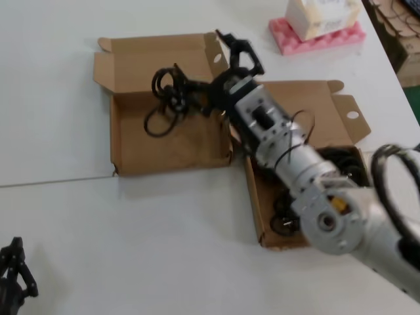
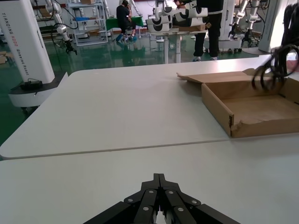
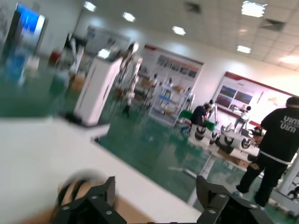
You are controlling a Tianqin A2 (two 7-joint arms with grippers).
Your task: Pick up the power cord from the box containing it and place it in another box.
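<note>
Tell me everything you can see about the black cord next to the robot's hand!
The power cord is a thin black cable bunched into several loops, and it looks soft and bendy. It is in the air above the left cardboard box, close to the box's open lid, with one loop hanging over the brown floor. The right gripper is just beside it with its fingers spread open, so it isn't squeezing the cord. The whole bundle isn't resting down yet.

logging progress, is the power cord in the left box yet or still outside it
Not yet. The power cord is still looped in the air above the left box, with the right gripper open beside it, jaws spread.
</note>
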